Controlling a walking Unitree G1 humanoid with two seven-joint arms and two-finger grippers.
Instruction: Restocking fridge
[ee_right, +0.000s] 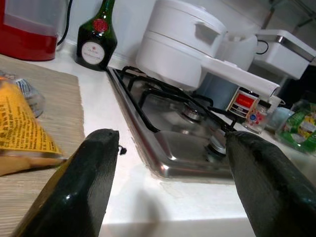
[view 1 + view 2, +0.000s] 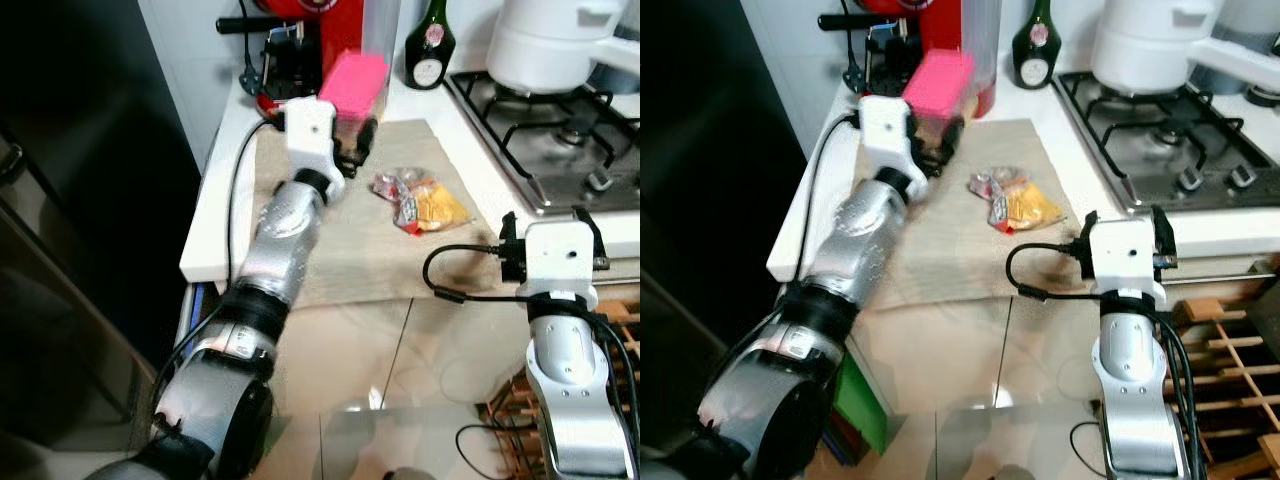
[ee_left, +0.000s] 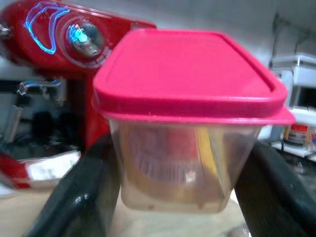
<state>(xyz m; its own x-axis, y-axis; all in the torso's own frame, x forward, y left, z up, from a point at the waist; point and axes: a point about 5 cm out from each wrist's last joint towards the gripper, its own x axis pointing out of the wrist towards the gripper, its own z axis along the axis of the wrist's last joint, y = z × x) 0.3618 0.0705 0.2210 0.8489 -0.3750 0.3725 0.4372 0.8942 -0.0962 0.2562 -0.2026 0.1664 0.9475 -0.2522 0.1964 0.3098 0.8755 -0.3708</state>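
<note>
Container (image 2: 351,92): clear tub, pink lid, upper centre of frame, held above beige mat (image 2: 380,250) on worktop (image 2: 215,190) | Left end effector (image 3: 174,197): fingers flank tub, holding it | Right end effector (image 1: 170,185): spread wide, holding nothing, lower right, beside hob (image 2: 545,140) | Snack packets (image 2: 418,203): mid-mat.

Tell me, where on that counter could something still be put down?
The near half of the woven mat, below the snack packets, is bare, as is the white strip beside the hob. The back is crowded: the left gripper straddles the pink-lidded container by the red appliance and bottle.
</note>
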